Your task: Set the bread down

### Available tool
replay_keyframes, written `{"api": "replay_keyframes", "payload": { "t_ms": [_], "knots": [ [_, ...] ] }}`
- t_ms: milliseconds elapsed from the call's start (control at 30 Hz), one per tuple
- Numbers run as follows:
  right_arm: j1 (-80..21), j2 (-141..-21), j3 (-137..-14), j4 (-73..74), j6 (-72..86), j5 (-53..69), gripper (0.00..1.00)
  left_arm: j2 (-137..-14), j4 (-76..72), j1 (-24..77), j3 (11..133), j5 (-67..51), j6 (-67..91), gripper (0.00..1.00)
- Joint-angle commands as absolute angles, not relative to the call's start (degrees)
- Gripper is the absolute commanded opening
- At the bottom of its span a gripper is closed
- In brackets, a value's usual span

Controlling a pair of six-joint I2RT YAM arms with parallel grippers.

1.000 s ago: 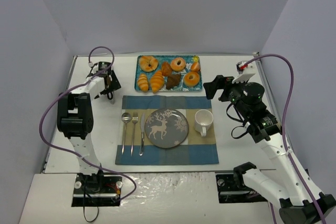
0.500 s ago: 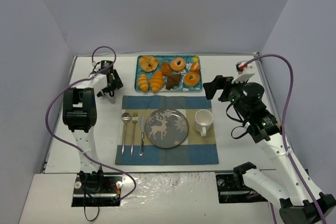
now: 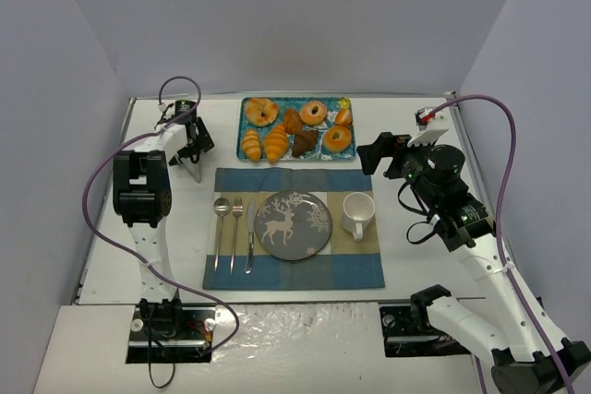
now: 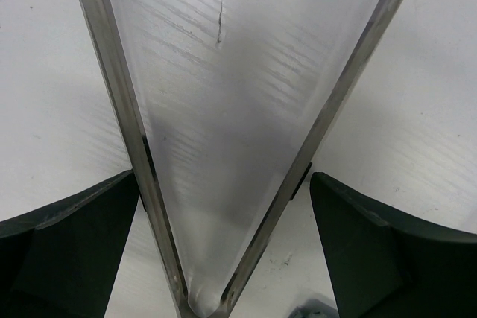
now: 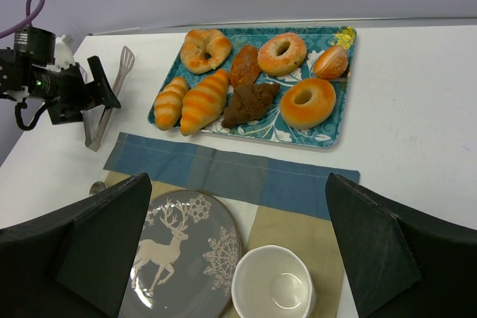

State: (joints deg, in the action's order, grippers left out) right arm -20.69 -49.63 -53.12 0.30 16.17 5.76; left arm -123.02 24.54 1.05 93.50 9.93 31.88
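At 10 o'clock from the plate [image 3: 293, 225], the left gripper [image 3: 189, 143] stands over the tongs [image 4: 112, 72], its fingers spread to full width and flanking the narrow, joined end without holding it. The right gripper [image 3: 372, 154] hangs at about 2 o'clock, fingers likewise wide apart and holding nothing. All the bread [image 5: 203, 102] lies on the tray [image 5: 320, 139] at 12 o'clock from the plate; none is on the plate.

Risks, as judged:
- The tongs stand steeply tilted on a smooth table, joined end down. Fingers closing on them could skid off or push them sideways.
- A grip this near the joint may leave the long arms free to swing or droop.
- The rolls sit packed together, several touching. Taking one could drag or tip a neighbour.
- The cup [image 3: 357, 214] at 3 o'clock stands just beside the plate and could be struck.

Markings: no brand, label or writing is legible. The plate bears only a deer and snowflakes.
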Motion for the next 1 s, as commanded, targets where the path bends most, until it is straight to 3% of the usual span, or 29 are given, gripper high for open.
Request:
{"api": "replay_keyframes", "payload": {
  "t_ms": [0,567,767,900,967],
  "knots": [
    [-21.01,-49.56,-54.48,-3.60,15.12,5.80,1.00,-121.99,25.83,0.26,96.67,10.39,32.34,0.95],
    [-21.09,-49.43,-54.32,-3.40,15.03,5.71,1.00,-123.99,26.14,-1.53,97.48,9.32,32.61,0.91],
    [-21.23,-49.25,-54.23,-3.25,15.17,5.49,1.00,-124.24,25.75,-1.49,97.12,7.89,32.61,0.74],
    [-21.36,-48.96,-54.23,-3.16,15.12,5.23,1.00,-124.15,25.45,-1.36,96.90,6.46,32.65,0.45],
    [-21.43,-48.88,-54.15,-3.16,15.04,5.11,1.00,-123.20,25.25,-0.87,96.11,6.63,32.77,0.39]
  ]
}}
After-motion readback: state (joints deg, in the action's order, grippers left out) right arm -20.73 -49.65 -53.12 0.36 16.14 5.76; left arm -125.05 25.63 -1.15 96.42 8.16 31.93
